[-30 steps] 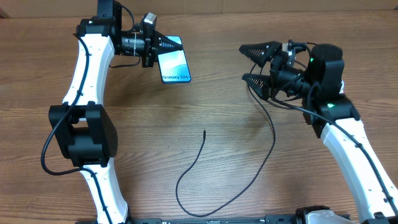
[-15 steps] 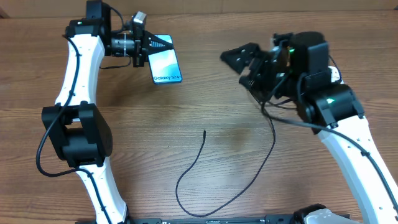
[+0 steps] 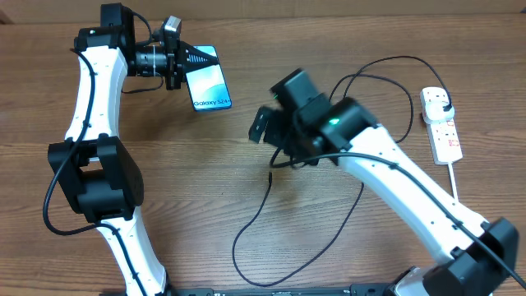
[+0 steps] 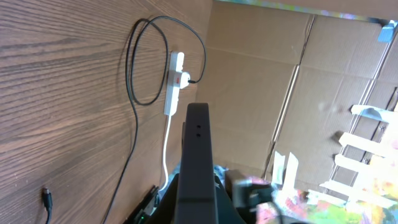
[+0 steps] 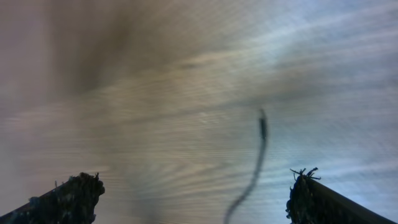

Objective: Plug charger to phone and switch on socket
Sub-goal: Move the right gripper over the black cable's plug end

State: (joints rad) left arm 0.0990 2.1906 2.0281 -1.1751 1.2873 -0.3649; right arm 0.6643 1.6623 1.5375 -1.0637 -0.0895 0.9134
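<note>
Spread wide, the right gripper (image 5: 194, 190) hovers with the charger tip (image 5: 262, 127) at its 1 o'clock, lying 12-to-6, while the left gripper (image 3: 207, 56) clamps the phone (image 3: 209, 86) at 11 o'clock above the table (image 3: 189, 164).

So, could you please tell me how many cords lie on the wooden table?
2: the thin black charger cable looping across the centre, and the white cord at far right.

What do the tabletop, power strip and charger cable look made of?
Tabletop: wood or wood-look laminate, matte, brown grain lines. Power strip: white moulded plastic, smooth, probably. Charger cable: thin black flexible sheath, likely rubber or PVC; it lies in loose curves.
</note>
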